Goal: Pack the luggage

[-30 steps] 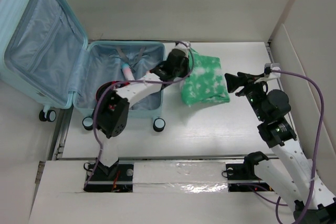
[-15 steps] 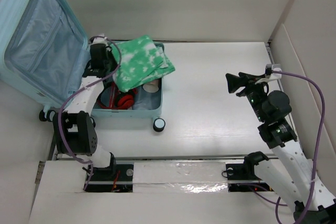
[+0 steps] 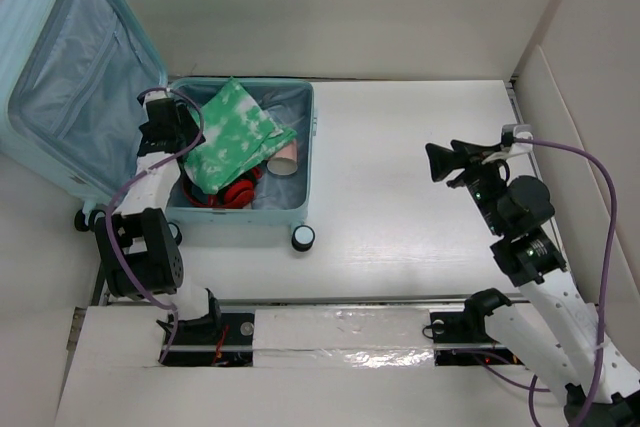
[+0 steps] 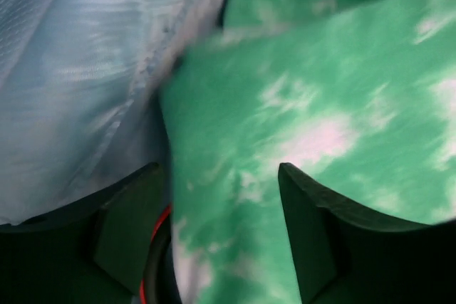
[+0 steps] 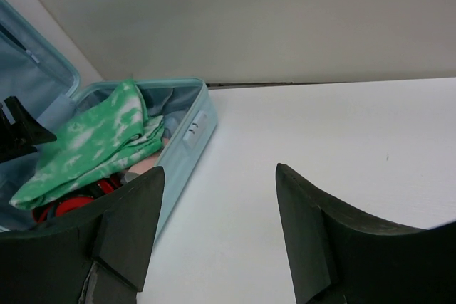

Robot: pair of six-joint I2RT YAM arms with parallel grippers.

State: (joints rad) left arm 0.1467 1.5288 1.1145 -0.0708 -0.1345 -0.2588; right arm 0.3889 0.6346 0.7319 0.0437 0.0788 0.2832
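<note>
The luggage (image 3: 240, 215) lies open at the left, its lid (image 3: 70, 77) raised against the wall. A folded green-and-white cloth (image 3: 235, 137) rests tilted in its base, on top of red headphones (image 3: 232, 193) and beside a pink cup (image 3: 285, 160). My left gripper (image 3: 176, 140) is at the base's left wall, open. In the left wrist view its fingers (image 4: 128, 226) stand apart over the cloth (image 4: 299, 133), beside the blue lining (image 4: 78, 83). My right gripper (image 3: 436, 162) hangs open over the white table with nothing in it; its wrist view shows the luggage (image 5: 187, 149) and the cloth (image 5: 85, 144).
The white table (image 3: 400, 217) is walled at the back and right. The luggage's spinner wheels (image 3: 302, 238) stick out at its near side. A purple cable (image 3: 590, 177) loops off the right arm.
The left gripper carried the green cloth from the table into the luggage base, then opened; the cloth now lies in the base. The right arm barely moved.
</note>
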